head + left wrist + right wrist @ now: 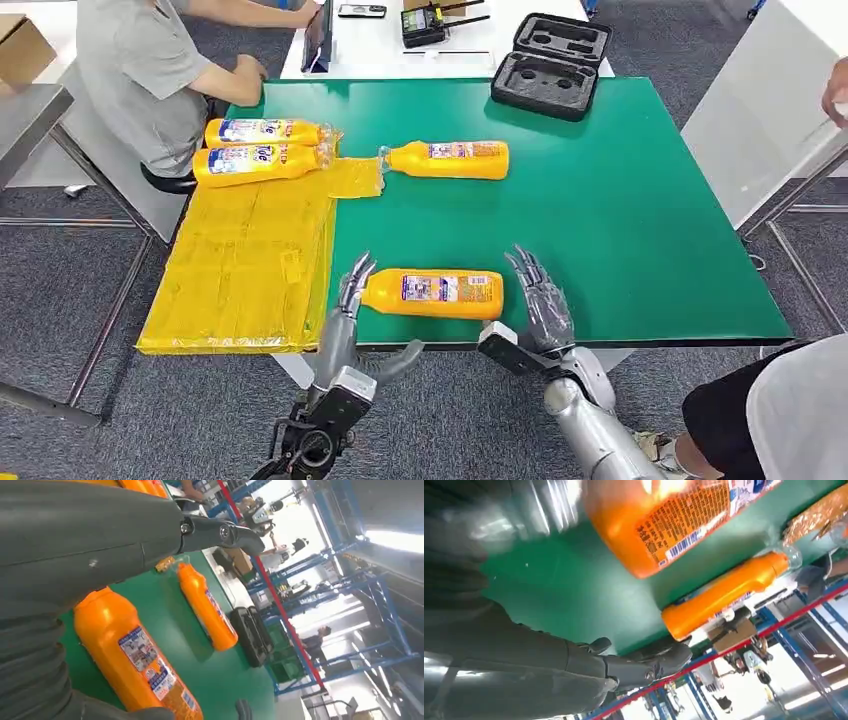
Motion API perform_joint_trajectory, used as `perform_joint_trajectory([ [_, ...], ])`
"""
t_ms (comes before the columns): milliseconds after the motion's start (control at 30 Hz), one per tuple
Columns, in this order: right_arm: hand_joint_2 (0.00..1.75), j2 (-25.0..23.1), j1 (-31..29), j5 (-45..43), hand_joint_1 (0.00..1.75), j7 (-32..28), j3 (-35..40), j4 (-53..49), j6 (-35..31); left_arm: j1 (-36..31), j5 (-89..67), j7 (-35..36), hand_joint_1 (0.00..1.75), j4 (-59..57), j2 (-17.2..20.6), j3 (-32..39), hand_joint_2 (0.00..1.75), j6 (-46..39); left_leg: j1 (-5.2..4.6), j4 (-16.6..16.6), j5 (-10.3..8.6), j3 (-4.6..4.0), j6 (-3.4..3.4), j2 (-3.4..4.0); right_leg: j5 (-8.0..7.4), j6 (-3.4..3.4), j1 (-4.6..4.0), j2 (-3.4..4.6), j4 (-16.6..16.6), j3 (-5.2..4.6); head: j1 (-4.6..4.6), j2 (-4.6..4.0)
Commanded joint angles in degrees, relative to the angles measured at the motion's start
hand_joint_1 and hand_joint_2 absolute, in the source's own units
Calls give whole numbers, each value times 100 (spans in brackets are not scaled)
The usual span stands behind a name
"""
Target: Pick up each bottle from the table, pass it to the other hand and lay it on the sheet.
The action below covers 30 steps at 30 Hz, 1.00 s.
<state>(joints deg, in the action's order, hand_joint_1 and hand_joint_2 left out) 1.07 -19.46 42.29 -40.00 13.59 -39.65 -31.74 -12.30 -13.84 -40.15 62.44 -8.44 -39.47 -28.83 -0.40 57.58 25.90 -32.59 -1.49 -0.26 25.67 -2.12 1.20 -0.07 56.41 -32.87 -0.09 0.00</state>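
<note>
- Nearest me, my left hand [352, 290] sat at the front edge of the green table mat [640, 220], fingers apart and raised, right at the capped neck end of the nearest orange plastic bottle [435, 294]; I could not tell whether they touched it, and nothing was gripped.
- My right hand [535, 295] stood just beside that bottle's flat base, fingers spread and pointing up, holding nothing.
- The nearest bottle lay on its side on the mat between my two hands, label facing up, neck toward the left hand.
- In the left wrist view that bottle [135, 660] ran close under the grey thumb, with a second orange bottle [206, 606] lying farther along the mat.
- Left of the hands, the crinkled yellow plastic sheet [245, 265] draped over the table's left side.
- Farther back, the second bottle [447, 159] lay on its side on the green mat, its cap just at the sheet's corner.
- At the sheet's far end, two more orange bottles [262, 149] lay side by side, touching.
- Beyond them a person in a grey shirt [140, 70] sat at the table's far left corner.
- A black open foam-lined case [552, 65] rested on the far edge.
</note>
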Motion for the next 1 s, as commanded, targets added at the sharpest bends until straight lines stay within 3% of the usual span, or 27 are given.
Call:
perform_joint_trajectory([
  [33, 175, 9, -396, 28, 0, 0, 166, 681, 79, -259, 10, 15, 0, -317, 142, -243, 175, -14, 13, 1, 5, 13, 13, 9, -1, 13, -14, 7, -6, 15, 0, 0],
  [1000, 175, -103, -310, 725, 0, 88, 546, -233, 545, -463, 89, 15, 0, -604, 39, -350, 175, 118, 10, 4, 4, 8, 11, 8, 0, 12, -11, 6, -1, 8, 0, 0],
])
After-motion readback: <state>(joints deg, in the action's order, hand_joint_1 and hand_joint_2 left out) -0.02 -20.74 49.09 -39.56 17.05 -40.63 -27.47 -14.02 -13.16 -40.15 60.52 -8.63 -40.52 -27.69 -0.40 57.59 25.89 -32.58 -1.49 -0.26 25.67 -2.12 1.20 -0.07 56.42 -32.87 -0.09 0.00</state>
